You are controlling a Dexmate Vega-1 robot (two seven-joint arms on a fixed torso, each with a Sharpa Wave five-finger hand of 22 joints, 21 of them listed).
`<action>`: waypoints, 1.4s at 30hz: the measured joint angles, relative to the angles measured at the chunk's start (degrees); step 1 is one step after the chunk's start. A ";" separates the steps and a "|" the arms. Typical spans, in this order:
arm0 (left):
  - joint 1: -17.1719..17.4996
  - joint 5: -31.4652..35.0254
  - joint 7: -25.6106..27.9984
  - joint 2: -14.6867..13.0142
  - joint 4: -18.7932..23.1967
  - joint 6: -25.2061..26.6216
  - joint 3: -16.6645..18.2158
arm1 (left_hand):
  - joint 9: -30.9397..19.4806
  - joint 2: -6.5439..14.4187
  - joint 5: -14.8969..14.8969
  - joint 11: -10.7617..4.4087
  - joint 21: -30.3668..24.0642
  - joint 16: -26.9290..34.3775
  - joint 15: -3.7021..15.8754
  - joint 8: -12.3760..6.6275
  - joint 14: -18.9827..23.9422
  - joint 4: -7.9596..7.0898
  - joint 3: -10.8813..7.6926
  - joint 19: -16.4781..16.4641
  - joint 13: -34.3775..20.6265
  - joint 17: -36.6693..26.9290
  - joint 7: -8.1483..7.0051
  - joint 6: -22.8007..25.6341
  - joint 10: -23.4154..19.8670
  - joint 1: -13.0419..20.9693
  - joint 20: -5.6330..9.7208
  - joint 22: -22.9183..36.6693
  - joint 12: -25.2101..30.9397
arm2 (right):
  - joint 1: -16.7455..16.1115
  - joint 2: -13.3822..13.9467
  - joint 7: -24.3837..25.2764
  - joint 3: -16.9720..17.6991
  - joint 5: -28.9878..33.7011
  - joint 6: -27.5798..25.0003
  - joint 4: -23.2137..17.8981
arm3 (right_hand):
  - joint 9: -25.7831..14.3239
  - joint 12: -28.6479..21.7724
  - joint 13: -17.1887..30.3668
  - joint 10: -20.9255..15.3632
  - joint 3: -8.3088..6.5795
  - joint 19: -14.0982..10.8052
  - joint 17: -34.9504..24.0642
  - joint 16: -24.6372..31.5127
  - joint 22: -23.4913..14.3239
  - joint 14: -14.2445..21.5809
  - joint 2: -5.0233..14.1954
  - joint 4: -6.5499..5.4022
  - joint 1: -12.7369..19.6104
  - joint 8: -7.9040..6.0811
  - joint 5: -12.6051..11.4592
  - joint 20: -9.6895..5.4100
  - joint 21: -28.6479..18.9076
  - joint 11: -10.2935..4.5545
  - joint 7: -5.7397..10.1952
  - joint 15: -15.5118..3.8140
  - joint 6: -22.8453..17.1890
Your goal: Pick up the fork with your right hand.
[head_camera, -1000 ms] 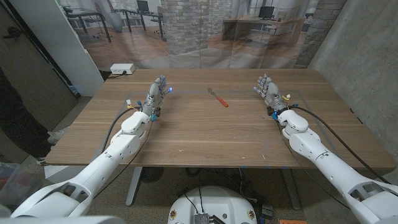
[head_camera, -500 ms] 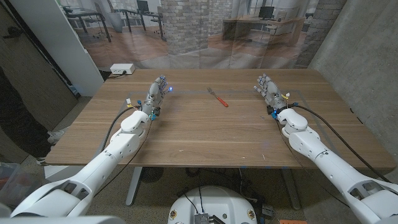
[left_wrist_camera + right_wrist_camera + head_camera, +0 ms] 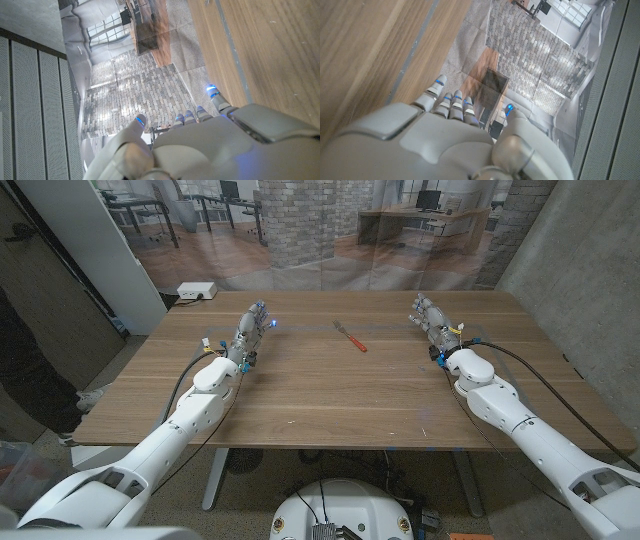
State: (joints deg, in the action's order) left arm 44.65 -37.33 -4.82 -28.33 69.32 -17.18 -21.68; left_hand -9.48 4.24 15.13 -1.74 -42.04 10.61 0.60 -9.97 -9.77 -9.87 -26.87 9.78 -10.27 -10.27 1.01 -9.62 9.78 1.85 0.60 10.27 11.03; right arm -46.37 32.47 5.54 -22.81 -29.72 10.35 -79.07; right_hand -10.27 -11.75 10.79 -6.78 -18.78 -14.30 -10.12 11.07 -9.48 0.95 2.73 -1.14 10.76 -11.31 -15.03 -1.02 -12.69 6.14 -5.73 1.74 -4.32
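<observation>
Mid-table — fork — untouched.

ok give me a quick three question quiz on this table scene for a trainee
1. True or false: the right robot hand already holds the fork.
2. Which lies nearer the fork's orange handle: A) the table's near edge, B) its far edge?
3. Fill in: the white box sits at the table's far ____ corner, on the robot's own side.

Key: 1 false, both it and the left robot hand hold nothing, away from the fork. 2 B. 3 left.
</observation>
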 measured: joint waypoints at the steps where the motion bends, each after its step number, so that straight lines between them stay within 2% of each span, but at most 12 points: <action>1: -0.07 -0.03 -0.10 0.05 -0.16 -0.07 0.00 | 0.00 0.00 0.00 0.00 0.00 0.00 0.00 0.00 0.00 0.00 0.00 0.00 0.00 0.00 0.00 0.00 0.00 0.00 0.00 0.00 0.00 | 0.01 0.70 0.41 -0.26 0.63 -0.73 -1.06 | 0.00 0.00 0.00 0.00 0.12 0.00 0.00 0.00 0.00 0.00 -0.09 0.21 0.09 0.00 0.04 0.00 0.00 0.00 0.00 0.00 0.00; 4: -0.15 -0.08 -0.21 0.18 -0.41 -0.30 0.00 | 0.00 0.00 0.24 0.02 0.00 0.00 0.00 0.00 0.00 0.00 0.00 0.00 0.00 0.00 0.00 0.00 0.02 0.00 0.00 0.00 0.00 | 0.16 1.59 1.09 -0.60 1.77 -2.16 -2.52 | 0.00 0.00 0.00 0.00 0.26 -0.31 0.00 0.00 0.00 0.52 -0.70 0.81 0.70 0.00 0.27 0.31 0.00 0.00 0.00 -0.09 0.00; 9: -0.30 -0.19 -0.42 0.39 -0.87 -0.51 0.00 | 0.00 0.00 0.45 0.62 0.08 0.00 0.00 0.00 0.00 0.00 0.00 0.00 0.00 0.00 0.00 0.00 0.19 0.00 0.00 0.00 0.00 | 0.49 3.14 2.15 -1.15 3.77 -5.05 -4.86 | 0.00 0.00 0.00 0.00 0.23 -0.62 -0.14 0.00 0.00 0.60 -1.14 1.35 1.14 0.00 0.27 0.00 0.11 0.00 0.00 -0.01 0.00; 13: -0.36 -0.19 -0.42 0.52 -1.19 -0.51 0.00 | 0.00 0.00 0.45 0.75 0.35 0.00 -0.50 0.00 -0.10 0.00 0.00 -0.01 0.00 0.01 0.25 -0.25 0.07 0.00 0.00 -0.01 0.00 | 0.49 3.14 2.64 -1.15 4.84 -6.72 -4.86 | 0.00 0.00 0.00 -0.30 0.27 -0.92 -0.16 0.00 0.00 0.82 -1.63 2.09 1.98 0.00 0.27 0.30 0.21 0.30 0.00 0.20 0.00; 14: -0.40 -0.31 -0.65 0.57 -1.29 -0.77 0.00 | 0.01 0.00 0.45 0.87 0.35 0.00 -0.50 0.00 -0.10 0.00 0.00 -0.01 0.01 0.01 0.25 -0.25 -0.06 0.00 0.00 -0.01 0.00 | 0.79 4.41 2.80 -1.53 5.25 -7.42 -6.92 | 0.00 0.00 0.00 -0.30 0.16 -0.92 -0.16 0.00 0.00 0.92 -1.59 2.22 2.35 0.00 0.27 0.30 0.21 0.30 0.00 0.30 0.01; 20: -0.50 -0.47 -0.91 0.75 -1.85 -1.01 0.03 | -0.28 0.00 0.45 1.24 0.35 0.00 -1.04 -0.22 -0.05 0.00 0.00 0.08 0.01 0.01 0.65 -0.20 0.19 0.00 -0.51 -0.01 0.00 | 1.21 5.79 3.42 -1.98 6.89 -10.22 -9.10 | 0.01 0.00 -0.01 -0.30 0.06 -1.13 -0.16 0.00 -0.20 1.13 -1.97 3.10 3.18 0.00 0.27 0.52 0.41 0.30 -0.20 0.51 -0.20; 32: -0.77 -0.79 -1.49 1.03 -2.96 -1.47 0.24 | -0.28 0.00 0.45 1.53 0.35 0.00 -1.04 -0.22 -0.05 0.00 0.00 0.08 0.01 0.01 0.64 -0.20 -0.10 0.00 -0.51 -0.01 0.23 | 2.89 8.22 3.54 -3.51 10.09 -16.48 -13.36 | -0.04 0.00 -0.01 -0.61 0.01 -1.55 -0.15 0.00 -0.27 1.45 -2.42 4.09 4.23 0.00 0.27 0.94 0.40 0.62 -0.41 0.83 -0.40; 36: -0.85 -0.87 -1.63 1.14 -3.40 -1.65 0.32 | -0.27 0.00 0.44 1.54 0.35 0.00 -1.04 -0.22 -0.05 0.00 0.00 0.08 0.01 0.01 0.64 -0.20 -0.11 0.00 -0.51 -0.01 0.23 | 2.89 8.22 3.35 -3.51 10.96 -18.29 -13.36 | -0.28 0.00 -0.01 -0.61 0.03 -1.63 -0.15 0.00 -0.27 1.53 -2.64 4.55 4.46 0.00 0.66 1.03 0.40 0.62 -0.41 0.91 -0.40; 37: -0.85 -0.87 -1.63 1.20 -3.58 -1.65 0.35 | -0.27 0.00 0.45 1.54 0.35 0.00 -1.04 -0.22 -0.05 0.00 0.00 0.08 0.01 0.01 0.64 -0.20 -0.11 0.00 -0.50 -0.01 0.23 | 3.79 9.15 3.20 -4.27 11.48 -19.33 -15.00 | -0.28 0.00 -0.01 -0.72 0.03 -1.64 -0.15 0.00 -0.27 1.53 -2.91 4.55 4.73 0.00 0.66 1.02 0.40 0.73 -0.41 0.91 -0.40; 42: -0.95 -1.22 -2.23 1.37 -4.17 -2.15 0.47 | -0.27 0.00 0.44 1.54 0.73 0.00 -1.03 -0.22 -0.05 0.00 0.00 0.08 0.01 0.01 0.64 -0.20 -0.11 0.00 -0.50 -0.01 0.23 | 4.71 9.94 2.84 -5.12 12.93 -21.88 -16.05 | -0.28 0.00 -0.01 -1.31 0.03 -2.67 -0.15 0.39 -0.27 2.18 -2.99 5.02 5.40 0.00 0.66 1.04 0.40 0.72 -0.41 0.95 -0.40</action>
State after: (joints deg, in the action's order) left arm 43.70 -38.55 -7.05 -26.96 65.14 -19.33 -21.22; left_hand -9.75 4.24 15.58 -0.20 -41.31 10.61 -0.44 -10.18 -9.82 -9.87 -26.86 9.86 -10.26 -10.26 1.65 -9.83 9.67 1.85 0.10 10.26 11.26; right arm -41.66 42.41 8.38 -27.93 -16.79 -11.53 -95.12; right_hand -10.55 -11.75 10.78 -8.09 -18.75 -16.97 -10.27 11.47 -9.75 3.13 -0.26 3.88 16.16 -11.31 -14.38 0.02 -12.29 6.86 -6.14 2.68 -4.72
